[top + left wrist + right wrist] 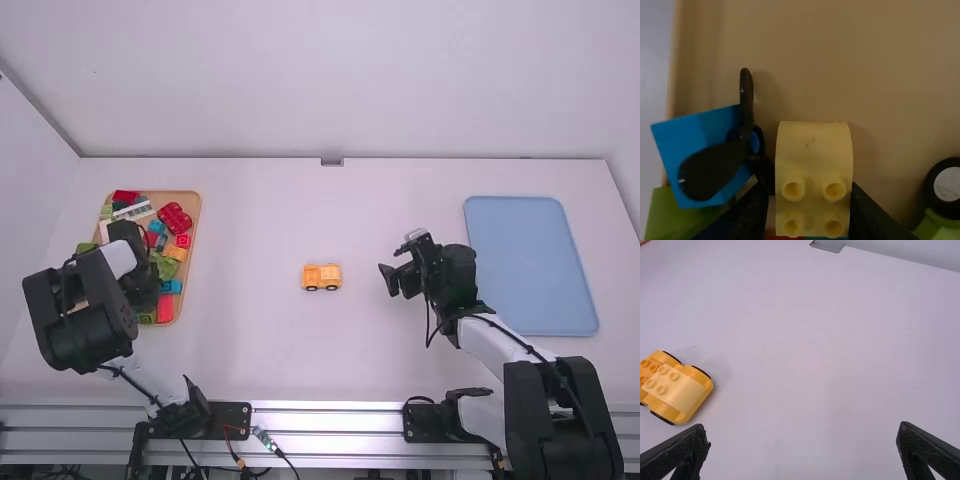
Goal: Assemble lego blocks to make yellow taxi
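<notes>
The car [321, 277] stands upright on the white table [250, 350], between the two arms and well apart from both grippers. It is orange-yellow, on dark wheels. A paler block [681, 394] sits on top of it, curved down at one end and showing four studs; darker orange studs show just beside that block.

The left gripper [145, 298] is over the wooden tray [188, 301], at the left of the table. I find it narrowed on a pale yellow block [814, 137], one finger to each side, studs facing the wrist camera and a rounded end beyond them. Just beside this block lies a black piece [715, 170], against a blue block [680, 137]. A green block [665, 215] lies near the tray's edge, and a wheel [948, 184] with a pale hub is on the opposite side of the held block.

The right gripper [394, 282] is to the right of the car, near it, over the table. Its fingers stand wide apart with nothing between them.

I note further in the wooden tray a red car body [175, 217] and a red block [164, 308], among other mixed blocks. A blue tray [530, 265] lies flat on the right side of the table, beyond the right arm.
</notes>
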Motion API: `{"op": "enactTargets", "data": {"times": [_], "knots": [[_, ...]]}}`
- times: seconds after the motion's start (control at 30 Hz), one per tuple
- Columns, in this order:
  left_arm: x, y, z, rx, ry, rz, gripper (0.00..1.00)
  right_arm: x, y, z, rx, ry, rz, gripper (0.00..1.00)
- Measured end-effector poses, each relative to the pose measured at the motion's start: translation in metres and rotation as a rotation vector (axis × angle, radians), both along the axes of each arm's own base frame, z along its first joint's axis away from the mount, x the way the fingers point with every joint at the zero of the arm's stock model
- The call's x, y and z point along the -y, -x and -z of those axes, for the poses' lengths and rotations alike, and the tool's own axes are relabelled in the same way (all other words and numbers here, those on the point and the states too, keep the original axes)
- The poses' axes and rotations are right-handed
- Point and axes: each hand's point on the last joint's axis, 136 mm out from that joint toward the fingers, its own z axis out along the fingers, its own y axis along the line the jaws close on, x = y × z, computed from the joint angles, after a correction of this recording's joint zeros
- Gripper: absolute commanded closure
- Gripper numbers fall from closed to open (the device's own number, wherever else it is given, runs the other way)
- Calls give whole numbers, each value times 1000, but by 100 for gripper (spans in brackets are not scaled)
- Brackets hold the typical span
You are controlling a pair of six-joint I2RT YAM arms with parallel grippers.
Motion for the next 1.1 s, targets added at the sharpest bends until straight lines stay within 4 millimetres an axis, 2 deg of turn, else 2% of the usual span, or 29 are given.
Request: {"op": "enactTargets", "data": {"times": [0.13, 0.27, 0.33, 0.57, 0.7, 0.83, 0.87, 0.9, 1.1], "knots": [[-1, -1, 0, 7, -3, -5, 66, 0, 0, 0, 2, 2, -2, 1], [-2, 0, -2, 4, -14, -14, 85, 0, 0, 0, 1, 2, -2, 1], [-2, 0, -3, 5, -14, -15, 88, 0, 0, 0, -3, 0, 0, 1], [-1, 4, -2, -13, -9, -13, 88, 0, 1, 2, -7, 2, -1, 1], [-5, -5, -4, 16, -27, 13, 93, 0, 1, 2, -12, 0, 1, 1], [-11, -21, -7, 59, -54, 91, 89, 0, 2, 3, -13, 2, -1, 1], [-13, -24, -8, 67, -61, 117, 91, 0, 2, 3, -14, 2, 0, 1], [-13, -27, -8, 72, -65, 140, 98, 0, 2, 3, -15, 0, 0, 1], [-10, -29, -7, 58, -51, 216, 98, 0, 2, 3, -14, 3, -1, 1]]}}
